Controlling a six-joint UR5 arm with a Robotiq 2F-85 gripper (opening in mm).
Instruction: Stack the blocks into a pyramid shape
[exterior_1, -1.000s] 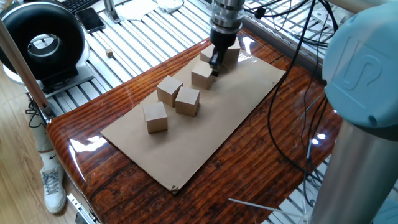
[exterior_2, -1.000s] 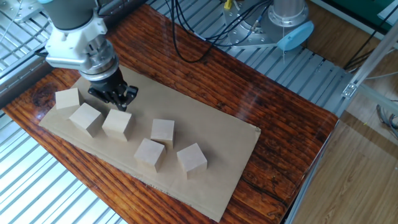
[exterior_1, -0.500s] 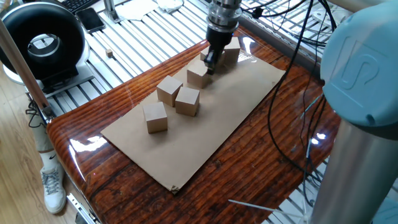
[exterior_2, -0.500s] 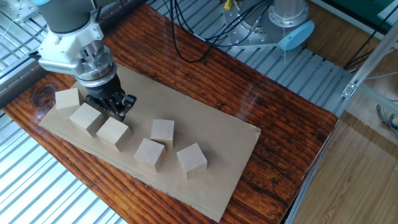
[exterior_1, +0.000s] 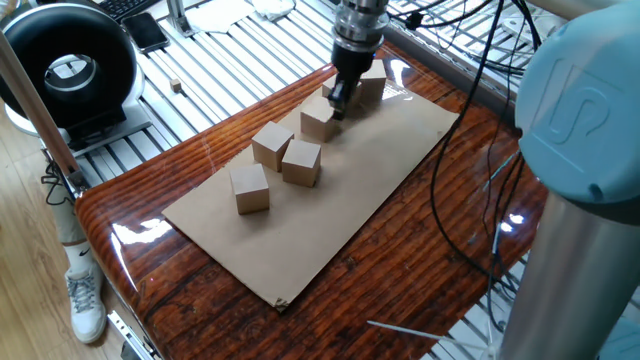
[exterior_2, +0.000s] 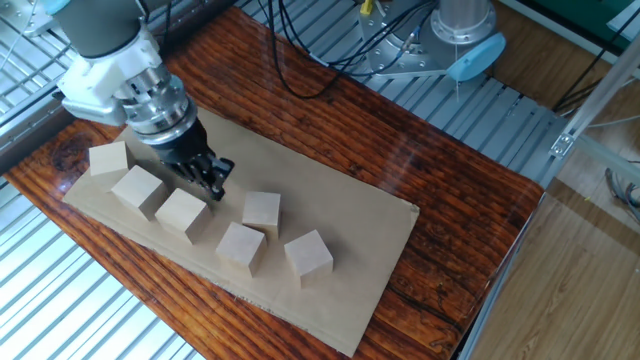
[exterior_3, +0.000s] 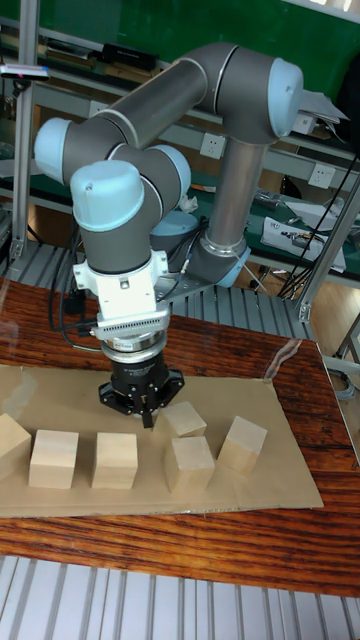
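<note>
Six tan wooden blocks lie flat on a cardboard sheet (exterior_2: 345, 215), none stacked. Three form a row at the left: (exterior_2: 108, 158), (exterior_2: 138, 190), (exterior_2: 182, 213). Three more are loosely grouped: (exterior_2: 262, 211), (exterior_2: 241, 247), (exterior_2: 308, 254). My gripper (exterior_2: 215, 182) points down, shut and empty, its tip well above the sheet between the row's end block and the loose group. In the tall fixed view the gripper (exterior_3: 148, 413) hangs beside a block (exterior_3: 185, 418). In one fixed view the gripper (exterior_1: 340, 103) is next to a block (exterior_1: 318, 121).
The cardboard lies on a glossy wooden table (exterior_1: 430, 260) with metal slats around it. A black round device (exterior_1: 68, 70) and a tiny tan cube (exterior_1: 176, 87) sit beyond the table. Cables (exterior_2: 330, 55) run at the back. The arm's grey base (exterior_1: 585, 190) stands at the right.
The shut gripper pushed the third row block toward the sheet's near edge, in line with its neighbours. It then slid right, off that block, toward the loose group.
</note>
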